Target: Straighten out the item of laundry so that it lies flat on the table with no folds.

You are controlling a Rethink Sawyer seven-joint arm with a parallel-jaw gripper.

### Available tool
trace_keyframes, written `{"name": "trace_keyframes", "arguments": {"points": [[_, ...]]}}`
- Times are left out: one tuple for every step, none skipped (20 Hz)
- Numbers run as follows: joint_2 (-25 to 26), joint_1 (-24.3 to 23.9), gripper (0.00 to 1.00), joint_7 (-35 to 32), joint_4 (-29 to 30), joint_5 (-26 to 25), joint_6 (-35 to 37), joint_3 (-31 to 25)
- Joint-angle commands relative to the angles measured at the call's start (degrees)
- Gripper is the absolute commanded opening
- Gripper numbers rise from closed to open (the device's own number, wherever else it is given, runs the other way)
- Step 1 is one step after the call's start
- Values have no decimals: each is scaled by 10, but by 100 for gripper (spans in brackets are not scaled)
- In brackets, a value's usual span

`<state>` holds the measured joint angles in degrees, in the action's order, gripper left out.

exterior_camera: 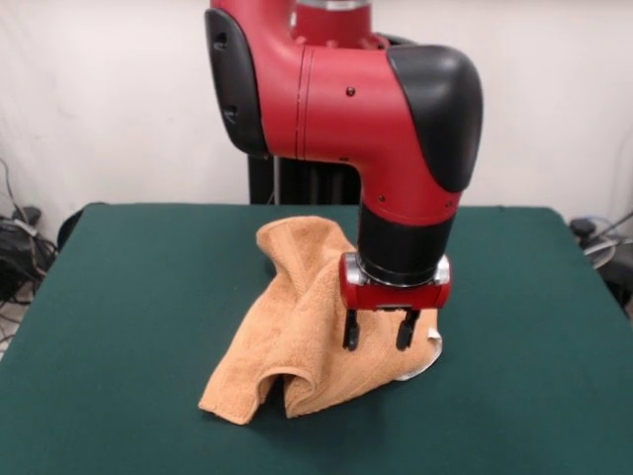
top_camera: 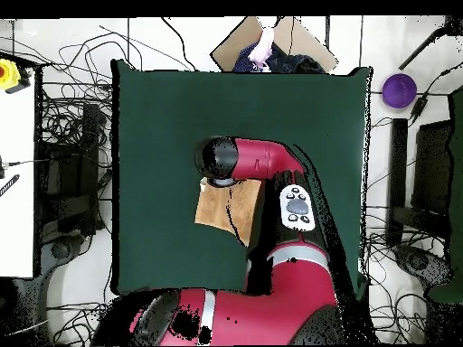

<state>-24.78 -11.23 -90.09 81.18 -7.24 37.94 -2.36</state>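
Observation:
The orange-tan towel (exterior_camera: 307,317) lies crumpled in the middle of the dark green table (exterior_camera: 129,317), with raised folds at its far end and a curled-under front edge. A whitish bit (exterior_camera: 427,364) shows at its right edge. My gripper (exterior_camera: 377,338) points straight down over the towel's right part, its two black fingers (exterior_camera: 350,332) apart with nothing between them. I cannot tell whether the tips touch the cloth. In the overhead view the arm (top_camera: 258,163) covers the gripper, and only a tan patch of towel (top_camera: 220,208) shows on the table (top_camera: 154,126).
The robot's pedestal (exterior_camera: 297,183) stands at the far table edge. In the overhead view an open cardboard box with clothes in it is beyond the top edge. A purple round object (top_camera: 399,89) and many cables (top_camera: 63,190) lie off the table.

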Motion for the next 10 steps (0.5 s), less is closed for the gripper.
{"name": "trace_keyframes", "arguments": {"points": [[43,1,100,-112,-32,17,70,22],[45,2,100,-112,-37,17,72,23],[44,4,100,-114,-32,16,67,23],[48,4,100,-114,-36,16,68,24],[51,5,100,-117,-32,15,61,24],[53,5,100,-118,-30,14,57,25],[56,6,100,-118,-32,15,57,26],[59,6,100,-119,-34,15,58,27],[61,7,100,-120,-35,15,58,28],[63,8,100,-120,-36,16,57,29]]}}
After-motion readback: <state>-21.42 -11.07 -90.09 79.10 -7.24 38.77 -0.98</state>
